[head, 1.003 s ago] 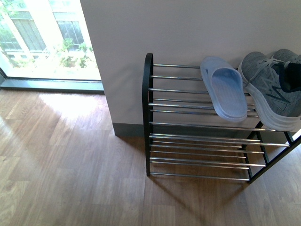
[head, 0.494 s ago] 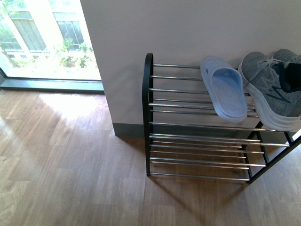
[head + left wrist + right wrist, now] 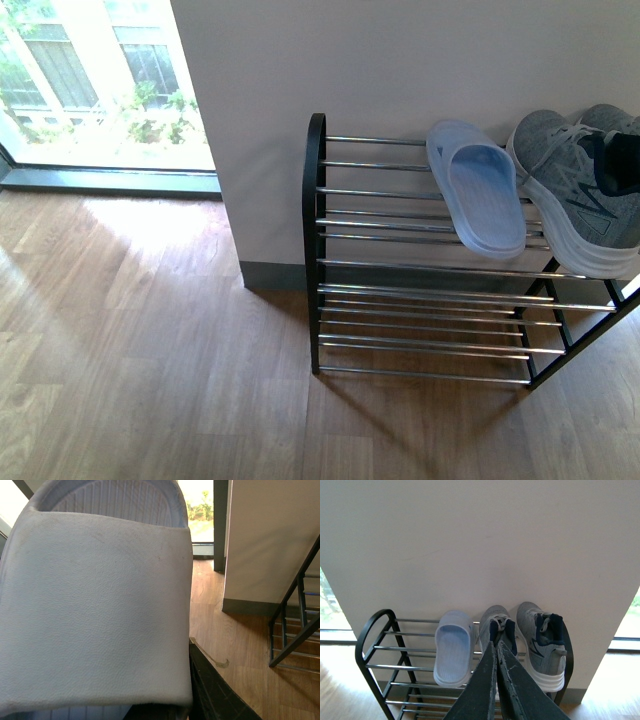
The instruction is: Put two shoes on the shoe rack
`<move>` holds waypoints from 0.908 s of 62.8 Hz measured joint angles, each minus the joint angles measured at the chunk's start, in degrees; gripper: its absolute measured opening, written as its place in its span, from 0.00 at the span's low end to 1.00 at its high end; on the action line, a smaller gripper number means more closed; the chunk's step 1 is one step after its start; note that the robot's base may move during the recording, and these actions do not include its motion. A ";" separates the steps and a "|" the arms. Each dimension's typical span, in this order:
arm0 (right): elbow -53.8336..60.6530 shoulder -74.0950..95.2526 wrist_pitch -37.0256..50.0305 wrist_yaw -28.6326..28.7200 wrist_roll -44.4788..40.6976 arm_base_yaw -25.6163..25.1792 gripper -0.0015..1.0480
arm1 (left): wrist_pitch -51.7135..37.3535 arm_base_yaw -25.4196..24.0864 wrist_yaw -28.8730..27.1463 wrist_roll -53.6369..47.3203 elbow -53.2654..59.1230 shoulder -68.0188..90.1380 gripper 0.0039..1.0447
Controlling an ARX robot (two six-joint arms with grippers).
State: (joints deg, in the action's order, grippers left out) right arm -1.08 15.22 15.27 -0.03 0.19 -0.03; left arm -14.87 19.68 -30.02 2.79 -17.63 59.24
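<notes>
One pale slide (image 3: 95, 610) fills nearly the whole left wrist view, its broad strap closest to the lens and its ribbed footbed beyond; it sits right against the left end effector (image 3: 210, 690), of which only a dark edge shows, so whether the fingers pinch it I cannot tell. Past it lie the wooden floor (image 3: 240, 650) and a corner of the shoe rack (image 3: 295, 635). In the right wrist view, the right end effector (image 3: 496, 652) has its two dark fingers pressed together, holding nothing, with the rack further off. On the rack's top shelf (image 3: 380, 190) rests a second slide (image 3: 478, 190), heel hanging over the front rods. Just beside it, toward the rack's right end, stand the two grey sneakers (image 3: 522, 640) side by side, against the white wall (image 3: 400, 60).
</notes>
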 joint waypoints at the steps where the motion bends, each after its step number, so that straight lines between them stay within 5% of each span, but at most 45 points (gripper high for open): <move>1: 0.00 -0.35 -0.37 0.00 0.00 0.00 0.02 | 0.02 0.00 0.00 0.00 0.00 0.00 0.01; 45: -0.02 -14.82 -15.17 0.00 -0.02 0.00 0.02 | 0.00 0.00 -0.02 0.02 0.00 0.00 0.01; 57: -0.02 -14.84 -15.17 0.00 -0.04 0.00 0.32 | 0.02 0.00 0.00 0.00 0.00 0.00 0.01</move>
State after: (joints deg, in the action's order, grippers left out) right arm -1.10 0.38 0.10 -0.03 0.14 -0.03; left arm -14.85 19.68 -30.02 2.79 -17.63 59.24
